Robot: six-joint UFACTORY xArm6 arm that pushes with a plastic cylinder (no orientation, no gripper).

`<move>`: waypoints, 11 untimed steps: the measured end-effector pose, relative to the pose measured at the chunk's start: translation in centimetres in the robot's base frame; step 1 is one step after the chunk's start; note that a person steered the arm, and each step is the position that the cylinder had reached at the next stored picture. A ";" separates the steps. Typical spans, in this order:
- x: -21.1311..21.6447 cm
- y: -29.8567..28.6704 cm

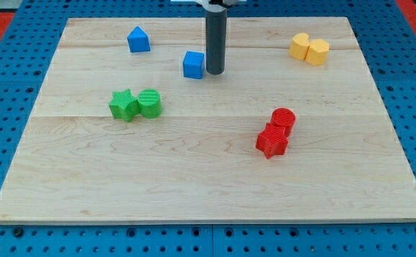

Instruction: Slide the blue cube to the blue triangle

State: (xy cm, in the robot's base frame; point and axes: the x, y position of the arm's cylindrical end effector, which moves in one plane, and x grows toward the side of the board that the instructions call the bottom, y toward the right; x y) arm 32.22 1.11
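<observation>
The blue cube (193,64) sits on the wooden board near the view's top, a little left of centre. The blue triangle (138,39) lies further up and to the left of it, with a clear gap between them. My tip (214,72) stands just to the right of the blue cube, close against its right side; contact cannot be told.
A green star (123,105) and a green cylinder (150,103) touch at the left middle. A red cylinder (283,118) and a red star (272,140) sit together at right of centre. Two yellow blocks (309,48) sit at the top right.
</observation>
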 end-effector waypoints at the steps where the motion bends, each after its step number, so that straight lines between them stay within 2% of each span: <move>1: -1.5 -3.9; 2: 0.1 -4.3; 3: 2.3 1.1; 5: 4.0 -5.1; 9: -2.4 -11.5; 11: -2.9 -10.2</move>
